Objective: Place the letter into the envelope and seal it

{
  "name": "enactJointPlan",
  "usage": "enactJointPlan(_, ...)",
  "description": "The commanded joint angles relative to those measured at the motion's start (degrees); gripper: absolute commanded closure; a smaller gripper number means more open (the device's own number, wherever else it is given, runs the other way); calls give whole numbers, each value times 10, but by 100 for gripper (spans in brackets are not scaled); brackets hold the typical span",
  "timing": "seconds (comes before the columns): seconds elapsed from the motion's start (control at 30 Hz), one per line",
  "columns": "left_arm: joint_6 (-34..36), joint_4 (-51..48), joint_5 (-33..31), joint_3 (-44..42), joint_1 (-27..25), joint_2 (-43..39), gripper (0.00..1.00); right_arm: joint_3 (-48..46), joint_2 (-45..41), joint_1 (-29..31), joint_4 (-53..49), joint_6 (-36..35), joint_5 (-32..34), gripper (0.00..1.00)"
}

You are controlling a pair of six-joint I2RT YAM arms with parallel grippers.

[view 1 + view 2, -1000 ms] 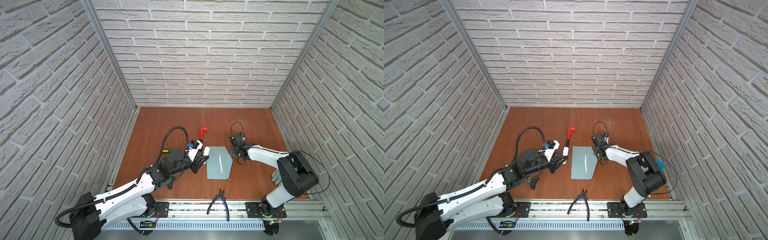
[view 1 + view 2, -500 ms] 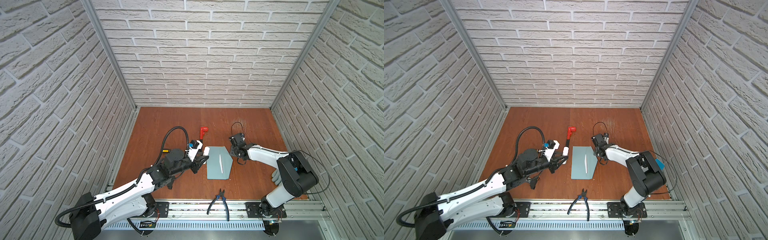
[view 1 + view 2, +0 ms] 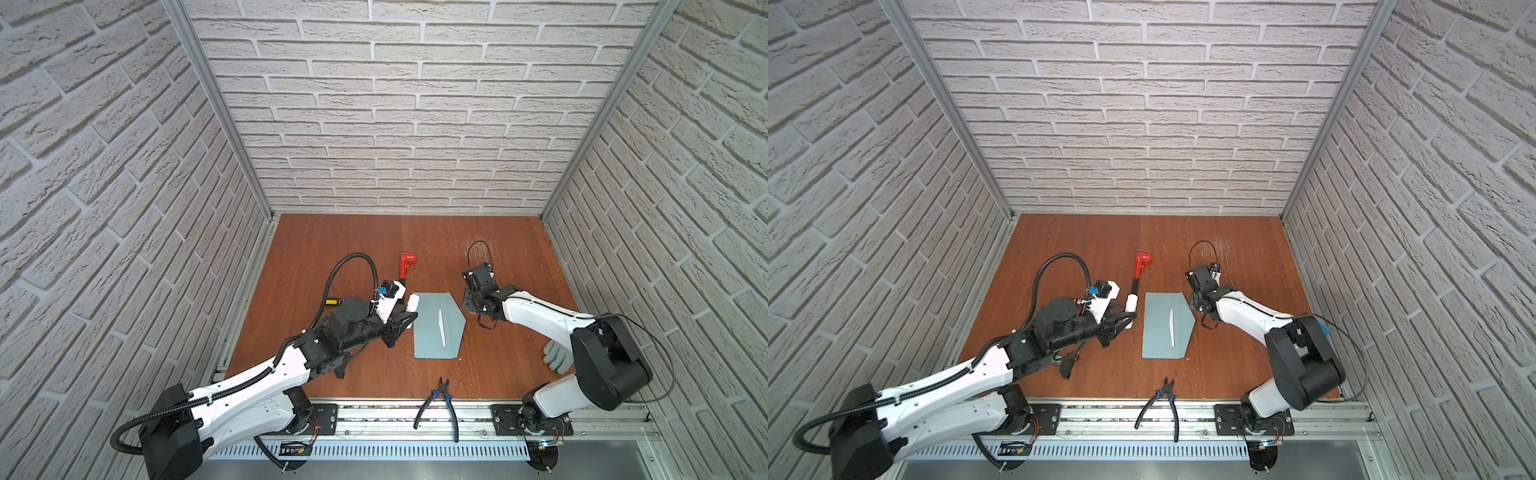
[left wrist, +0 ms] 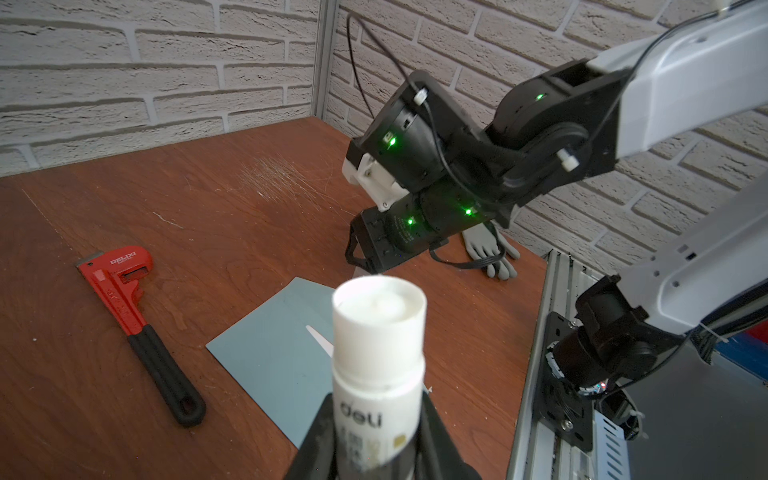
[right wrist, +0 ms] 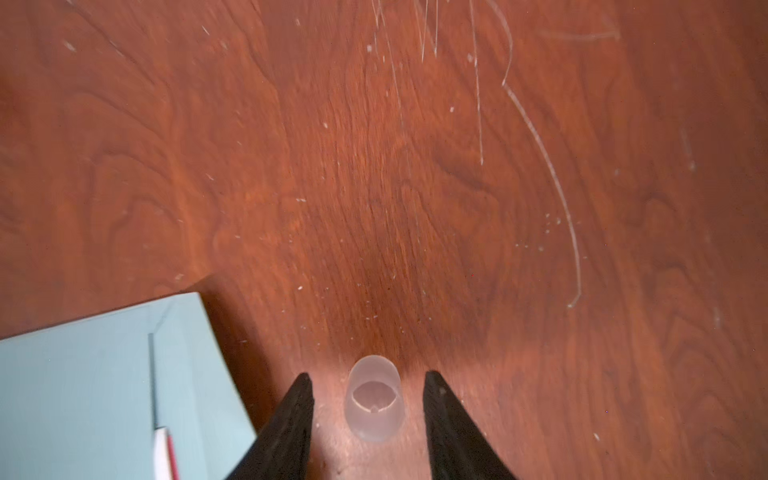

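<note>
While the brick-patterned walls (image 3: 395, 124) close the cell on three sides, with aluminium posts (image 3: 216, 108) running up the two back corners, the floor of the cell is a reddish-brown wood-grain table (image 3: 332, 249). A metal rail (image 3: 374, 411) along its front edge carries both arm bases. Pale scratches (image 4: 282, 176) mark the wood toward the back right, and the right wrist view shows them as long thin arcs (image 5: 540, 166) among white specks.

Near the middle lies the envelope (image 3: 428, 340) (image 3: 1158, 332), flat on the table, its pointed flap open toward the right arm's side. The letter (image 3: 441, 328) is tucked inside it; only a narrow white sliver shows at the mouth, red-edged in the right wrist view (image 5: 164, 453).

The left gripper (image 4: 376, 432) is clamped on the uncapped glue stick (image 4: 378, 340), just beside the envelope's left edge in both top views. The right gripper (image 5: 369, 375) hangs low over the table beside the flap tip, its jaws spread apart. A small translucent cap (image 5: 374, 405) rests on the wood between them, with a gap on each side.

A red pipe wrench (image 3: 406, 264) lies behind the envelope. Blue-handled pliers (image 3: 442, 401) straddle the front edge and the rail. A grey glove (image 3: 557, 357) lies at the right edge, partly behind the right arm.
</note>
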Motion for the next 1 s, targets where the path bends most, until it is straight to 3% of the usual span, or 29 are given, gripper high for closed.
enactJointPlan(0.0,-4,40,5,17,3,-2,100,38,-70,2,-41,-17,16,53)
enactJointPlan(0.13,-17,46,-10,20,3,-9,100,56,-144,6,-76,-40,-12,53)
enactJointPlan(0.23,-26,46,-40,26,5,-18,100,34,-204,29,-45,-74,-52,53)
enactJointPlan(0.37,-50,48,-68,32,33,-32,100,-51,-269,116,84,-147,-62,54)
enactJointPlan(0.53,-125,117,-30,22,87,-30,100,-169,-316,247,282,-213,-59,53)
enactJointPlan(0.73,-181,214,3,4,90,5,100,-239,-284,360,497,-285,-36,49)
enactJointPlan(0.97,-193,280,14,-15,74,29,100,-248,-197,425,661,-353,27,45)
